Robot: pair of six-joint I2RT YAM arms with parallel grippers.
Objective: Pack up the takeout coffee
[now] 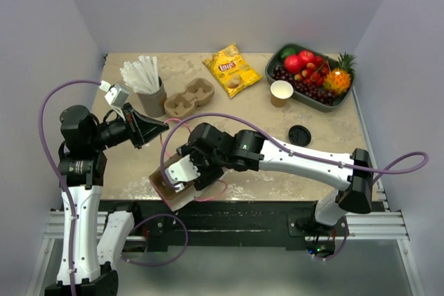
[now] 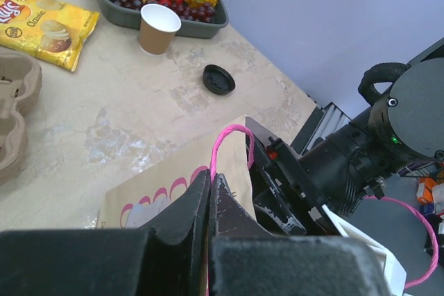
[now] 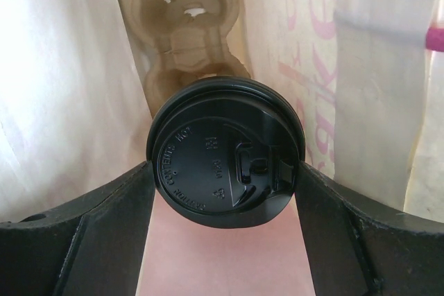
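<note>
- Left tool [image 2: 210, 188]: clenched on the pink handle [image 2: 232, 129] of the paper bag [image 2: 173, 175], which sits at the near edge of the worktop [image 2: 139, 112].
- Right tool [image 3: 223, 171]: reaches into the bag's mouth, its fingers [image 3: 104, 213] grasping the takeout coffee [image 3: 208, 143] on either side of its black lid.
- Takeout coffee: inside the bag, in front of a cardboard carrier [image 3: 187, 39] lodged within.
- Right part of the worktop: an open tan cup [image 1: 281, 92] stands just beside the fruit tray [image 2: 208, 28]. A loose black lid [image 1: 299, 134] lies apart, nearer the arms.
</note>
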